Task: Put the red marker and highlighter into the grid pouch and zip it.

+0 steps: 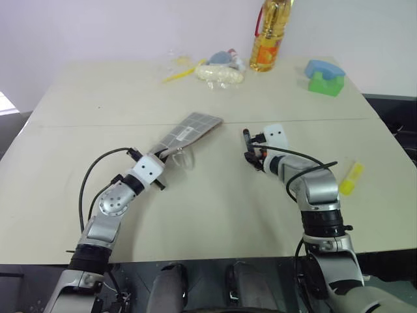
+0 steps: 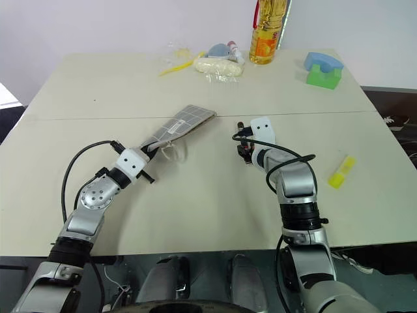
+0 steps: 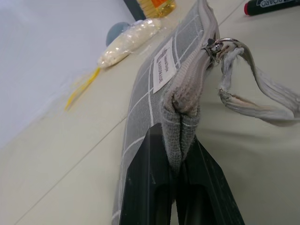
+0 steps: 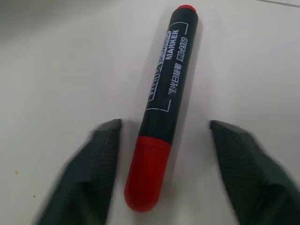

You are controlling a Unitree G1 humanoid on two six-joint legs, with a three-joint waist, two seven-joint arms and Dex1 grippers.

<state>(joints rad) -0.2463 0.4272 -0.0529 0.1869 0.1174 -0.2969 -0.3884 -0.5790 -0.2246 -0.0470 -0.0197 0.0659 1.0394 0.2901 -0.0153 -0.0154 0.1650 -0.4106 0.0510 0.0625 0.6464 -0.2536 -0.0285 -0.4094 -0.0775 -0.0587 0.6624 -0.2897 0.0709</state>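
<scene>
The grid pouch (image 1: 192, 128) is grey with white lines and lies at the table's middle. My left gripper (image 3: 180, 154) is shut on its near end, beside the metal ring zip pull (image 3: 220, 44) and a pale strap (image 3: 262, 98). The red marker (image 4: 166, 101) has a dark printed barrel and a red cap and lies flat on the table. My right gripper (image 4: 164, 125) stands open over it, one finger on each side, neither touching it. The highlighter (image 1: 350, 178), chunky and yellow, lies by itself near the table's right edge, beyond my right arm.
At the far edge stand a bottle of oil (image 1: 268, 36), a blue and green block (image 1: 324, 76), clear bags with white contents (image 1: 218, 70) and a thin yellow stick (image 1: 179, 73). A seam (image 1: 98, 122) crosses the table.
</scene>
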